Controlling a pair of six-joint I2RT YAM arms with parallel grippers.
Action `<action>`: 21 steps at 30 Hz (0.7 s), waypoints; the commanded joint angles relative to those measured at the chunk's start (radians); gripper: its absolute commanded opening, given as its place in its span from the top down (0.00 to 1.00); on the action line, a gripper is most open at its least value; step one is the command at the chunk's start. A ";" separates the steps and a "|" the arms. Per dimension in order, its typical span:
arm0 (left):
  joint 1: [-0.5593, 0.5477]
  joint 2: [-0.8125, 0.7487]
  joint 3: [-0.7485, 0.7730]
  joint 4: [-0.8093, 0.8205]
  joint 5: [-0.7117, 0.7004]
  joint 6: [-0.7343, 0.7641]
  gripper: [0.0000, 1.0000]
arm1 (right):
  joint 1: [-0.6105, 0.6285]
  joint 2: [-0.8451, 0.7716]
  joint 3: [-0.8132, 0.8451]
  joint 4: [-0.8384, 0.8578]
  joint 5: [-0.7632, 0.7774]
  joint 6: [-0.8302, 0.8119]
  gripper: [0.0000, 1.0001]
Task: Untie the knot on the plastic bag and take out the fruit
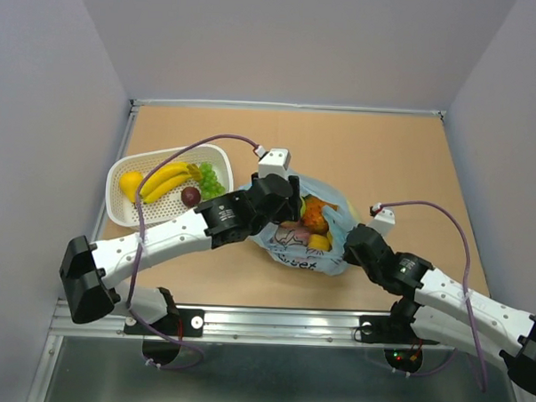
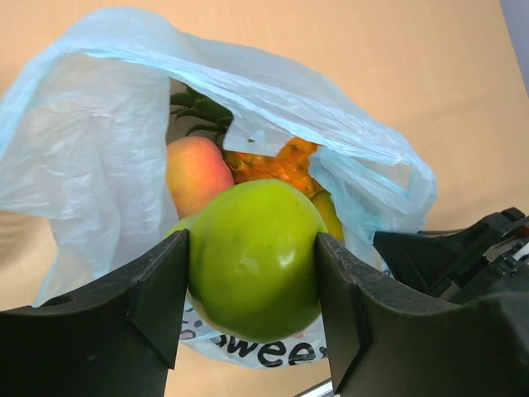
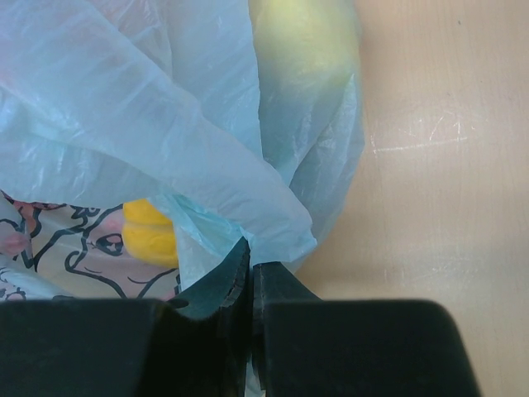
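Film of the plastic bag [image 3: 165,124] is pinched by the right end effector [image 3: 250,273], whose fingertips are pressed almost together on a thin blue fold at the bag's near right side. Just beside this grip, a yellow fruit [image 3: 149,233] is seen uncovered in the bag's open mouth, next to the printed cartoon figure. The bag is located near the middle of the counter [image 1: 386,153], slightly toward the right arm, and its mouth is open and turned toward the left arm. The left end effector [image 2: 252,281] is positioned at this mouth. It is set at a medium width and clamped on a green round fruit [image 2: 252,248], which is contacted by both fingers on opposite sides. Whether the green fruit is clear of the bag's rim cannot be told. Behind it, inside the bag, a pink peach [image 2: 197,174] and a pineapple [image 2: 277,163] with a green crown are lodged side by side. Farther left on the counter, apart from the bag, a white slotted basket [image 1: 120,216] is placed. Bananas [image 1: 166,181], a lemon [image 1: 129,184], green grapes [image 1: 212,179] and a dark plum [image 1: 191,196] are contained in it.
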 commanded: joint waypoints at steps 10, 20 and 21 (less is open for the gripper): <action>0.449 -0.257 0.139 -0.047 0.072 0.110 1.00 | -0.006 -0.019 0.006 0.028 0.032 -0.018 0.94; 0.872 -0.168 -0.117 -0.034 0.052 0.179 0.91 | -0.006 -0.073 -0.014 0.028 0.029 -0.039 0.94; 0.890 -0.162 -0.137 -0.029 0.050 0.180 0.88 | -0.006 -0.073 -0.014 0.028 0.027 -0.039 0.94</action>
